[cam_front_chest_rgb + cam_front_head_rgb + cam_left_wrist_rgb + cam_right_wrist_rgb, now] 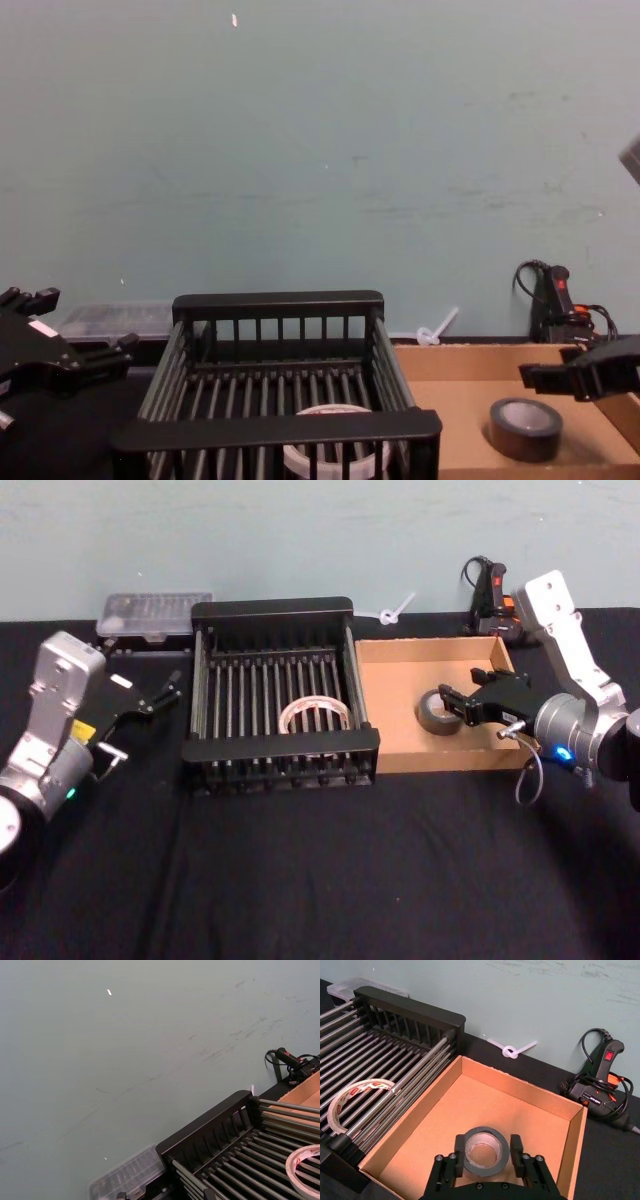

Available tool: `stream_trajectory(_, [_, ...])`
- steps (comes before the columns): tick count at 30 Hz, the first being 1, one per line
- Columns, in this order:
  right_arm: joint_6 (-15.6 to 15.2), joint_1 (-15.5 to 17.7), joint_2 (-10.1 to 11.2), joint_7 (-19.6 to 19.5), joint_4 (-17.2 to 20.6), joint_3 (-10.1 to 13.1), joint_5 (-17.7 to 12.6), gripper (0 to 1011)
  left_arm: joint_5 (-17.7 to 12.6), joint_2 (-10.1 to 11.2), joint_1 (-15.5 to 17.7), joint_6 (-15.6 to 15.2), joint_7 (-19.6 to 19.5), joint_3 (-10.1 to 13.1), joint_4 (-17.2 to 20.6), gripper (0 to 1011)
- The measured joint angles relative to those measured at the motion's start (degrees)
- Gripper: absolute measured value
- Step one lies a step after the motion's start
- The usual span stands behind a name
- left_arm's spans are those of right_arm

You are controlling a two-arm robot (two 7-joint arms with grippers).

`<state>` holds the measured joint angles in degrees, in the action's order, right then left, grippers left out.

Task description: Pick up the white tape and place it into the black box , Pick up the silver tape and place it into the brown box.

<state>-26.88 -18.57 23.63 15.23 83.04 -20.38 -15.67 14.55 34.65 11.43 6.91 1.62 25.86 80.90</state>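
So the silver tape (437,713) is lying flat on the floor of the brown box (400,670), right of centre in the head view. The right gripper (458,706) is held above it, fingers part open and clear of the roll. Not squeezing it, as far as the right wrist view shows, where the roll (483,1151) shows beyond the two fingers (460,1147) low in the frame.

White tape (315,714) is in the black box (272,611), resting on the slats just left of the cardboard one.

Left gripper (167,690) hangs over the table at the left edge, beside the crate, fingers look open, holding nothing.
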Motion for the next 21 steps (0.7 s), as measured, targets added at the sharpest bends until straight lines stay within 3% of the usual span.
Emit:
stream_trajectory(1, [0.0,0.0,0.0,0.0,0.0,0.0,0.0,573,0.0,0.0,0.0,0.0,0.0,0.0,0.0,1001])
stream_trajectory(11, [-0.1,0.1,0.1,0.1,0.1,0.0,-0.1,894,0.0,0.0,0.0,0.0,0.0,0.0,0.0,1001])
stream_trajectory(16, [-0.1,0.1,0.1,0.1,0.1,0.0,-0.1,996,0.0,0.0,0.0,0.0,0.0,0.0,0.0,1001])
stream_trajectory(21, [-0.1,0.1,0.1,0.1,0.1,0.0,-0.1,1003,0.0,0.0,0.0,0.0,0.0,0.0,0.0,1001])
